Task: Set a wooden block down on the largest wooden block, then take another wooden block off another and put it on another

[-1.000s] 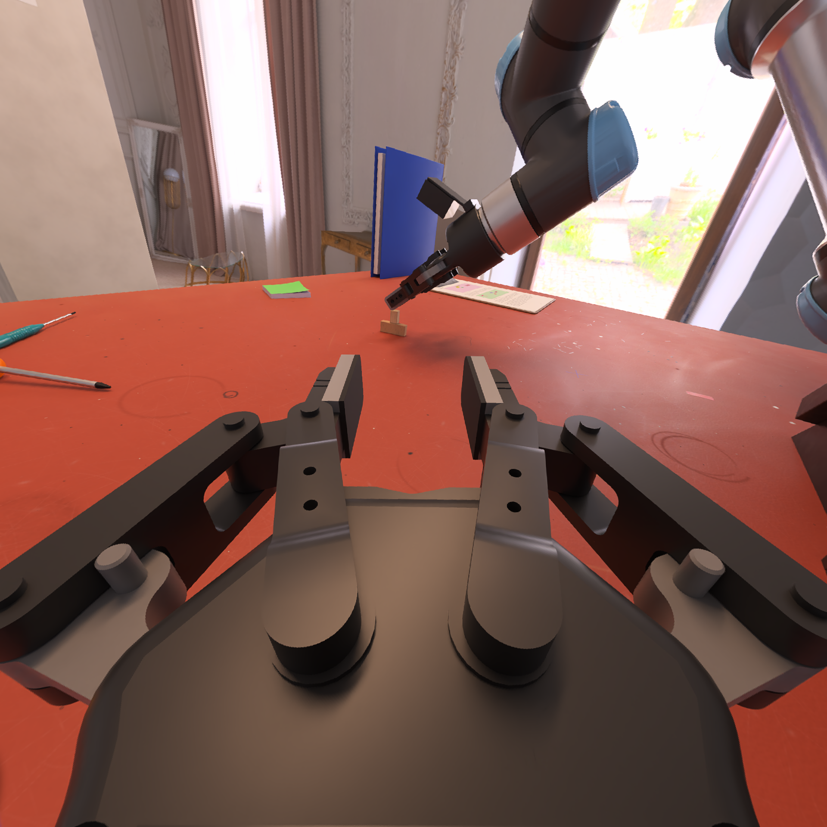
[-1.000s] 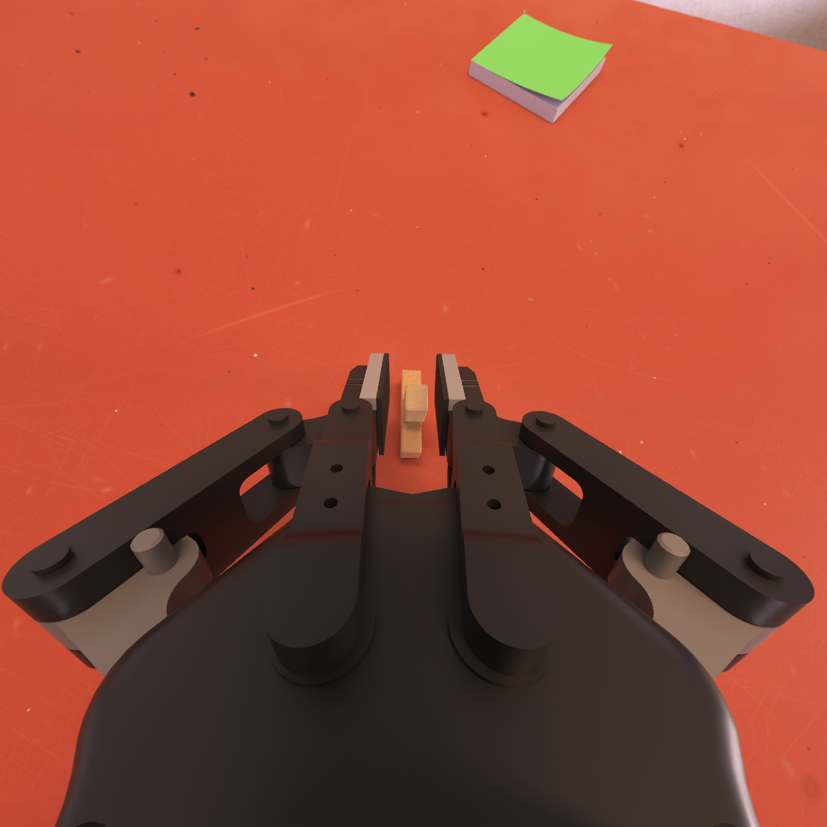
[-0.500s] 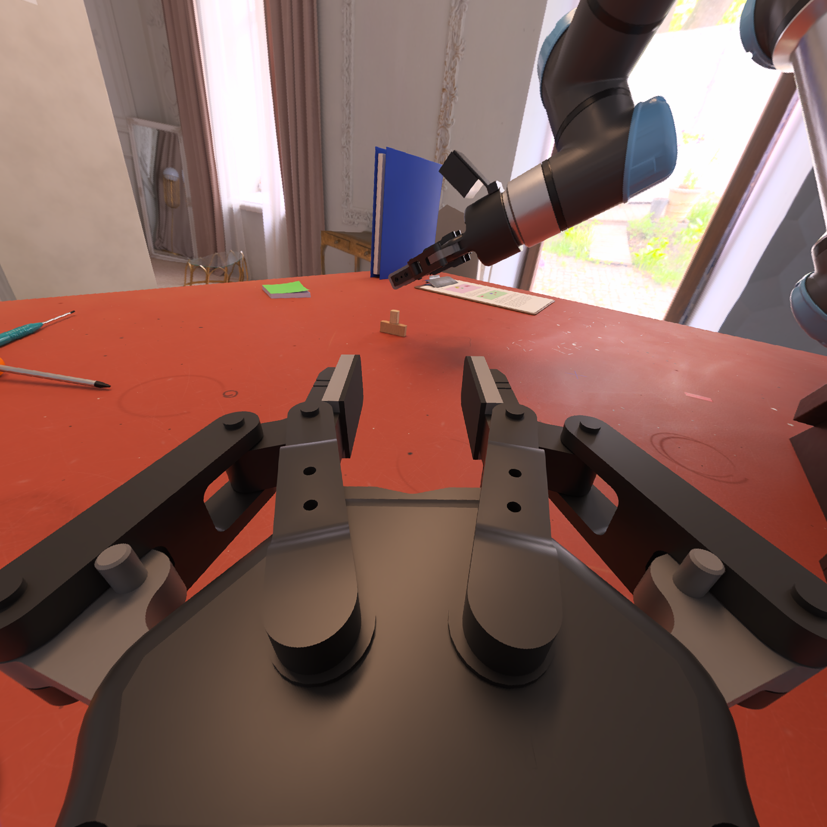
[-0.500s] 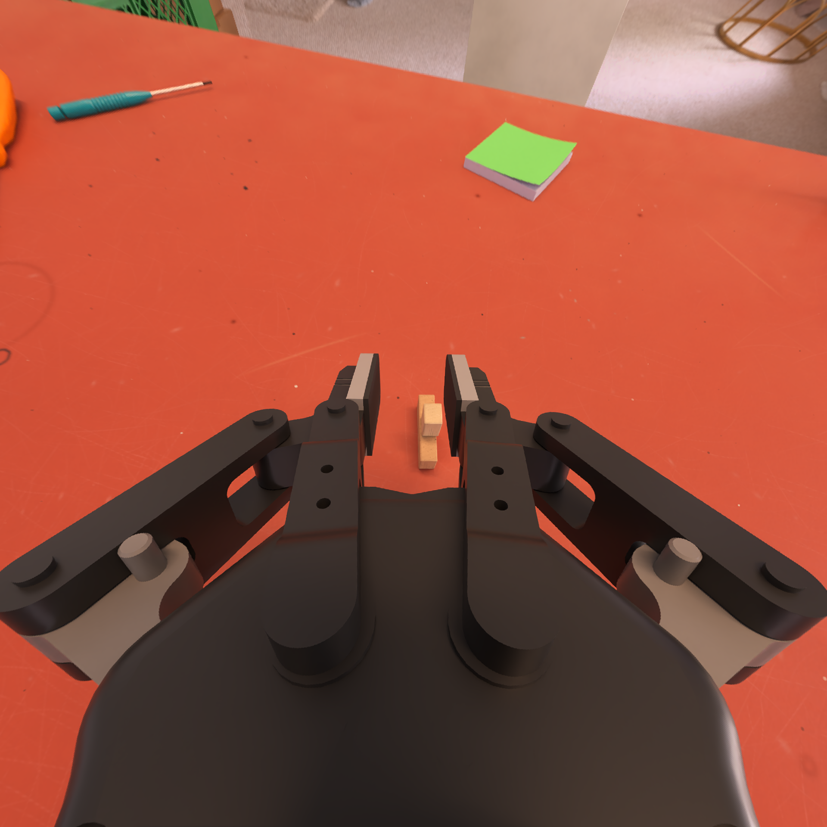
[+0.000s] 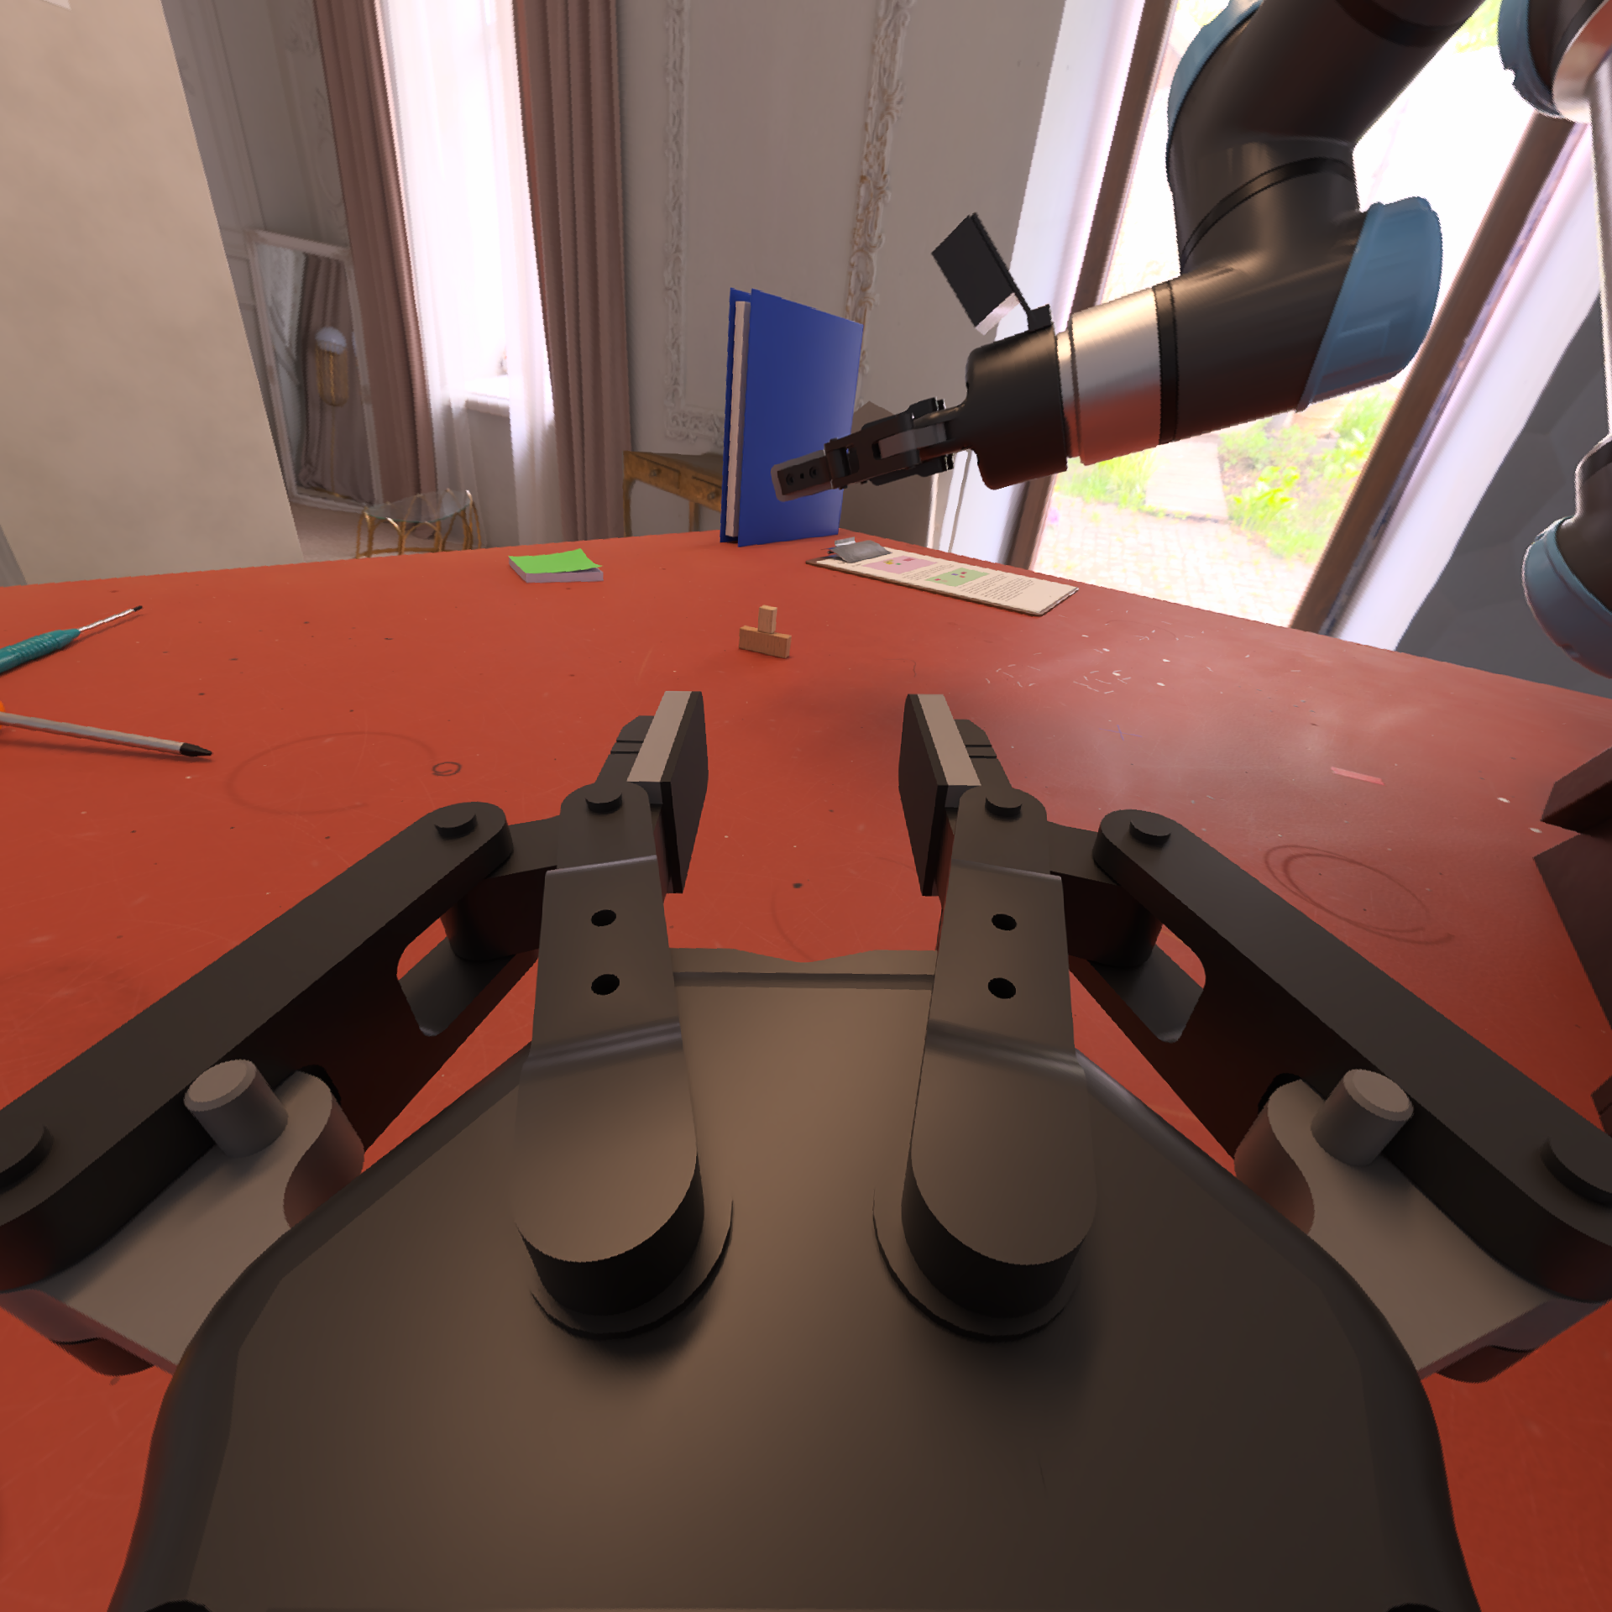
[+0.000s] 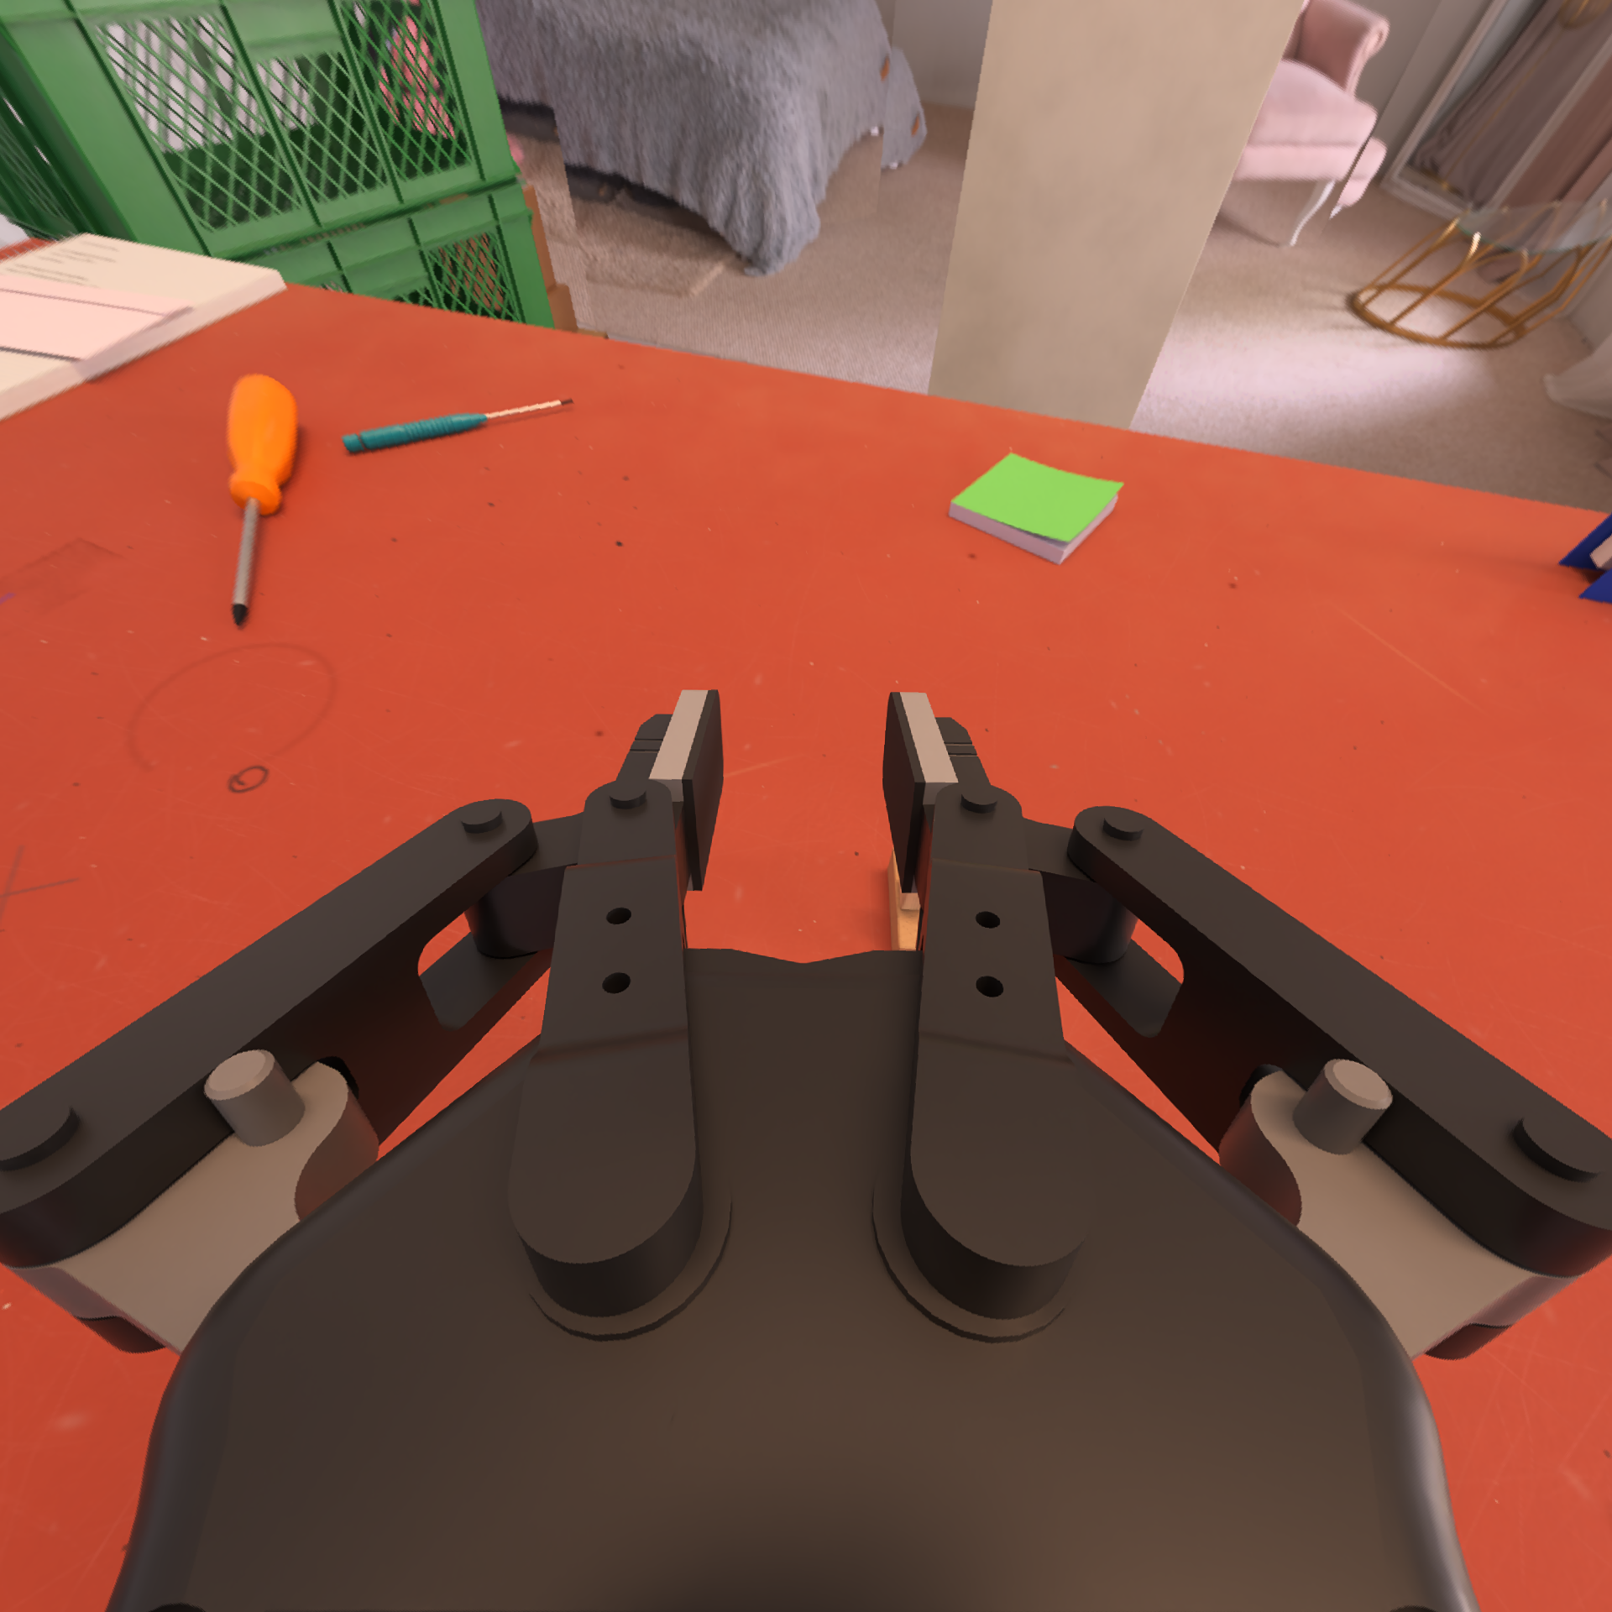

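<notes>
A small wooden block (image 5: 767, 618) stands on a longer flat wooden block (image 5: 765, 642) on the red table (image 5: 1134, 750), far ahead in the left wrist view. In the right wrist view only an edge of this stack (image 6: 904, 911) shows, mostly hidden behind my right finger. My right gripper (image 6: 802, 741) is open and empty, raised well above the table; it also shows in the left wrist view (image 5: 789, 480), high above the stack. My left gripper (image 5: 801, 750) is open and empty, low over the table, well short of the stack.
A green sticky-note pad (image 6: 1036, 504), an orange screwdriver (image 6: 255, 471) and a teal tool (image 6: 436, 427) lie on the table. A blue book (image 5: 789, 419) stands at the far edge beside a clipboard (image 5: 946, 580). A dark object (image 5: 1583, 829) is at the right edge. Green crates (image 6: 262, 148) stand beyond the table.
My right gripper has opened wider and risen up and away from the stacked blocks, leaving them on the table. The left gripper has not moved.
</notes>
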You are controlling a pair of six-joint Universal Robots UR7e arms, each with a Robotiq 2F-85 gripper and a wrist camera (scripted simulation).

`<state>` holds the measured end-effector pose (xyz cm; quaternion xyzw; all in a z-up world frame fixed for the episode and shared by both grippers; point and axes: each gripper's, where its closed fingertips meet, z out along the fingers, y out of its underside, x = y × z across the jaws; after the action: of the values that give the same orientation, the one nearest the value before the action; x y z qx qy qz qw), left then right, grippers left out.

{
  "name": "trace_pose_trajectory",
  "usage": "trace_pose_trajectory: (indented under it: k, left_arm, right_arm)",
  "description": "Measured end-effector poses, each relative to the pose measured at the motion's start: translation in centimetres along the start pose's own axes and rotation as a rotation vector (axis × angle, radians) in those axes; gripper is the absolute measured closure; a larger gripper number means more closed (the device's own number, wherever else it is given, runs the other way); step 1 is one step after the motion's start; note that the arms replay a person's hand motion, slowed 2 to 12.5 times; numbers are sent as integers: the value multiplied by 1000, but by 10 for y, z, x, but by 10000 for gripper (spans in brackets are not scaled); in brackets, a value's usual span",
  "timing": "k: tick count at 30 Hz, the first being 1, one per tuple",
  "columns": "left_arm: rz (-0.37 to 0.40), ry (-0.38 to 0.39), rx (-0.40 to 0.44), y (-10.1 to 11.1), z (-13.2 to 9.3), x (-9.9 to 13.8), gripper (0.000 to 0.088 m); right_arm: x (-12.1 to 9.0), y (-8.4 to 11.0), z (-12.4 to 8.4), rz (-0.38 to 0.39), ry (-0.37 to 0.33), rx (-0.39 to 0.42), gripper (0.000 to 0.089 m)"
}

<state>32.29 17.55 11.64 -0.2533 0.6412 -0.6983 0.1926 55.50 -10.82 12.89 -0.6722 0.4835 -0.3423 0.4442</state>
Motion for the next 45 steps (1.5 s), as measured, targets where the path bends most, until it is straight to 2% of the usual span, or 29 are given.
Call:
trace_pose_trajectory:
  k: [13,22,34,45]
  left_arm:
    - [0,2,-1,0,0,0,478]
    - [3,1,0,0,0,0,478]
    - [5,0,5,-1,-1,1,479]
    - [-1,-1,17,-3,-2,0,479]
  right_arm:
    - [-37,-28,-37,-23,-61,167,505]
    - [-67,-38,-61,-51,-119,250,477]
    - [-112,-36,-88,-92,-227,331,456]
    - [-149,-24,-108,-114,-327,407,462]
